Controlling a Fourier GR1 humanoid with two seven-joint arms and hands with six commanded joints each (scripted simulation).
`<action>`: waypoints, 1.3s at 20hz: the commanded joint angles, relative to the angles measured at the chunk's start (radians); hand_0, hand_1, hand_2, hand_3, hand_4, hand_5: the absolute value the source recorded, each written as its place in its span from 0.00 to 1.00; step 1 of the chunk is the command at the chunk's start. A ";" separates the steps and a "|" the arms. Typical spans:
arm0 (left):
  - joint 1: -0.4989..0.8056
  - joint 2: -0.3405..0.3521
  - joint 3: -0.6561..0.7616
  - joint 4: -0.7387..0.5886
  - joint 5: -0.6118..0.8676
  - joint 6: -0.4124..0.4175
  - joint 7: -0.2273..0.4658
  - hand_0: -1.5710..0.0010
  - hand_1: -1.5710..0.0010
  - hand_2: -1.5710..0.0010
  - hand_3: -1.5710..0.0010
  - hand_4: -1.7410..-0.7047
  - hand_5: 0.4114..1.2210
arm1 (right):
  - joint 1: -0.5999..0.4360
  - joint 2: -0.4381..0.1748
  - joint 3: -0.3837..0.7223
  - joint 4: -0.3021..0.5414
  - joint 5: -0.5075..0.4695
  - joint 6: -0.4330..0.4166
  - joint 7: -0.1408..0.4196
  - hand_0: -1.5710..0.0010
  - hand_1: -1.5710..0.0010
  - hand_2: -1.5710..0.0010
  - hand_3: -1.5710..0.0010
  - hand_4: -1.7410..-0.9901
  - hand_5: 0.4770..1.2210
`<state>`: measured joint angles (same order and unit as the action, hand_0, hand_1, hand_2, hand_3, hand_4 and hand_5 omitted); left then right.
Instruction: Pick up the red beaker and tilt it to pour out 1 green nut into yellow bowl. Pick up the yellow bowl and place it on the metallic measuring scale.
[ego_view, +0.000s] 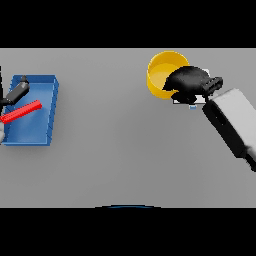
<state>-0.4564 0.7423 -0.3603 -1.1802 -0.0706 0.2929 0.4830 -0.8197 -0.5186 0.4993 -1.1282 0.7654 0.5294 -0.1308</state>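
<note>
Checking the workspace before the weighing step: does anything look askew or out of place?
The red beaker lies tipped on its side across the blue tray at far left, not upright. The right hand grips the yellow bowl, covering most of the scale beneath.

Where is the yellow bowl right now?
The yellow bowl is right of centre, toward the back of the table in the head view, held at its near rim by the right hand, mostly to the left of the partly hidden scale.

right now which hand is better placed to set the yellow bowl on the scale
The right hand: its fingers are already curled on the yellow bowl, next to the metallic scale. The left hand is far off at the blue tray.
</note>
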 joint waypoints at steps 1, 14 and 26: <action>-0.001 0.000 -0.001 0.001 -0.002 0.000 0.009 1.00 1.00 1.00 1.00 0.96 0.37 | -0.002 -0.013 -0.013 0.017 0.002 -0.016 0.000 0.00 0.00 0.03 0.22 0.00 1.00; 0.014 0.009 0.000 -0.023 -0.003 -0.002 0.015 1.00 1.00 1.00 1.00 0.98 0.33 | -0.068 -0.013 -0.088 0.436 0.049 -0.229 -0.105 0.00 0.00 0.10 0.14 0.00 1.00; 0.002 0.007 -0.003 -0.004 -0.012 -0.004 0.012 1.00 1.00 1.00 1.00 0.98 0.32 | -0.092 0.043 -0.112 0.593 0.045 -0.288 -0.166 0.06 0.06 0.10 0.21 0.01 1.00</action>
<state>-0.4543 0.7502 -0.3630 -1.1843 -0.0823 0.2887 0.4959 -0.9120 -0.4758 0.3870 -0.5353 0.8105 0.2417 -0.2972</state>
